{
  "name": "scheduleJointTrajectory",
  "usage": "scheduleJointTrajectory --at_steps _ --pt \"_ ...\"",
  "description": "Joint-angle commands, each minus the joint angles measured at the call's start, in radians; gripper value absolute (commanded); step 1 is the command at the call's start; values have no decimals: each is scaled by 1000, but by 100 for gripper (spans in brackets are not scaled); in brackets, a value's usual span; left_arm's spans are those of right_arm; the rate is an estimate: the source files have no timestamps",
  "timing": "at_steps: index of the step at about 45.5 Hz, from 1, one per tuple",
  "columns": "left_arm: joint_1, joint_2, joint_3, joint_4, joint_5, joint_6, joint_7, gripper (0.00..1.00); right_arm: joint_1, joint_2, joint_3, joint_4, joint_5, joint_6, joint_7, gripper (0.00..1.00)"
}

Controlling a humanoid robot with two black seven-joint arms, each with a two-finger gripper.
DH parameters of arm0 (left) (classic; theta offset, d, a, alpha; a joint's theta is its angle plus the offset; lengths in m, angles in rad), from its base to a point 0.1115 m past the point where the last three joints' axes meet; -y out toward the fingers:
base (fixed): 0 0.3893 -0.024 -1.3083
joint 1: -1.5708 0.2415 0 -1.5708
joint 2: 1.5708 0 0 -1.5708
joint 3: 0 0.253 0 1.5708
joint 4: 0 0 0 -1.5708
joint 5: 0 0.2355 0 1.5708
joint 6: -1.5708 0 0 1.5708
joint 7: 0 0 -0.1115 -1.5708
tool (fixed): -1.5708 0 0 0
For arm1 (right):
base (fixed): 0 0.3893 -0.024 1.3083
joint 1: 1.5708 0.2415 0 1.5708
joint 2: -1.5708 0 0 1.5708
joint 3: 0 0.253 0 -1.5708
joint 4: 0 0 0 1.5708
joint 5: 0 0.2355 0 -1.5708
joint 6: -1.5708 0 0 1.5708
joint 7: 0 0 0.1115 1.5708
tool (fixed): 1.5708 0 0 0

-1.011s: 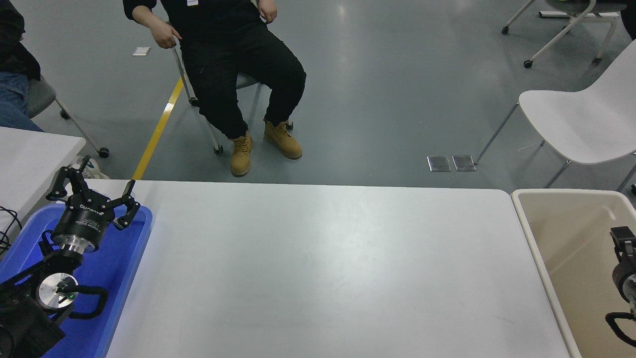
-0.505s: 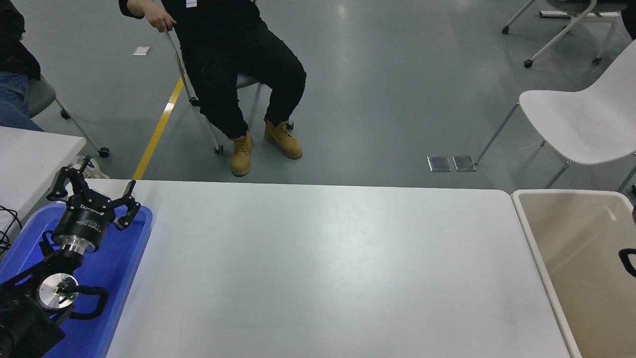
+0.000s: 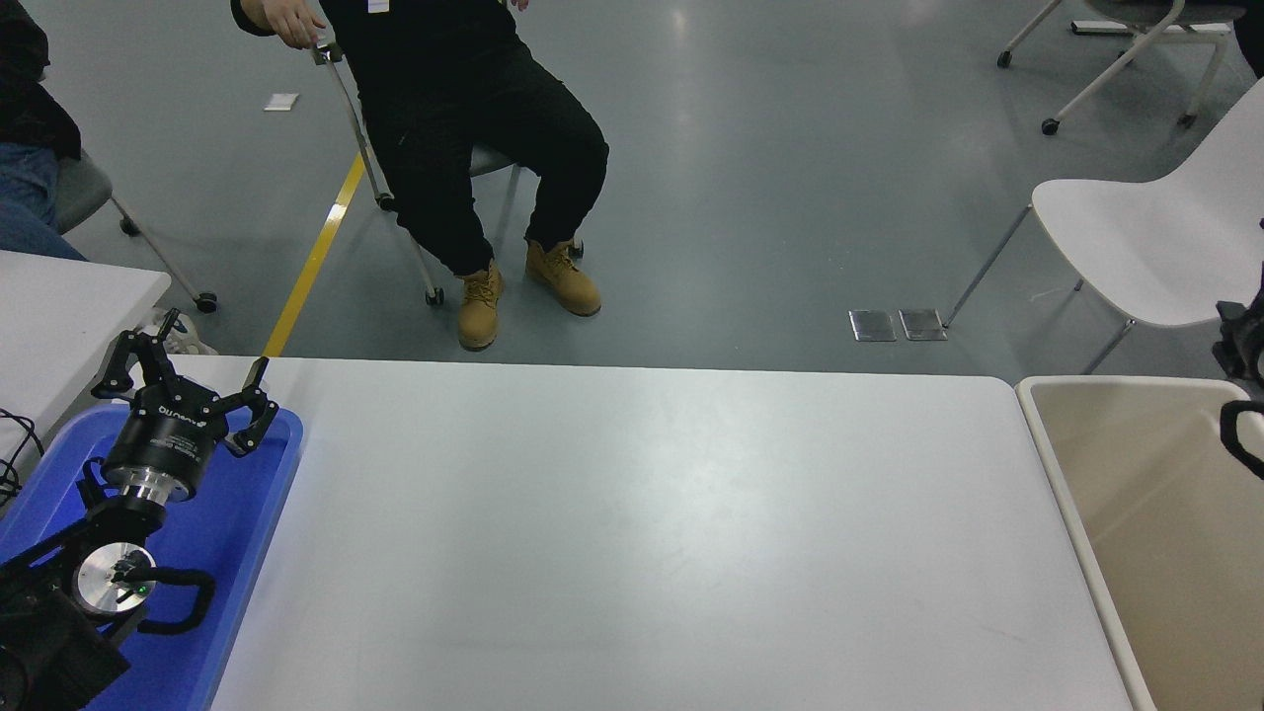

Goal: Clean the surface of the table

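Bright even overhead light, soft glare on the table surface (image 3: 632, 533), faint shadows, sharp focus throughout

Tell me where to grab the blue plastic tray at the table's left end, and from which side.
Grip the blue plastic tray by its raised right rim, coming down from above. That long edge is exposed beside the white tabletop, while the parked left end effector hangs over the tray's far end.

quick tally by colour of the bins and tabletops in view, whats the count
blue bin: 1
beige bin: 1
white tabletops: 2, the table surface and a smaller tabletop at the left edge
total: 4
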Motion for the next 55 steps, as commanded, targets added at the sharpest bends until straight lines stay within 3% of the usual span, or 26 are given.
scheduleJointTrajectory --at_steps 1,23,55 --pt "0 0 0 0 0 0 0 100 -13 14 51 116 -5 2 65 99" --pt "0 0 0 0 0 0 0 100 -194 209 54 129 -72 1 234 99" --pt "0 0 0 0 0 0 0 100 -243 229 60 185 -86 1 280 98"
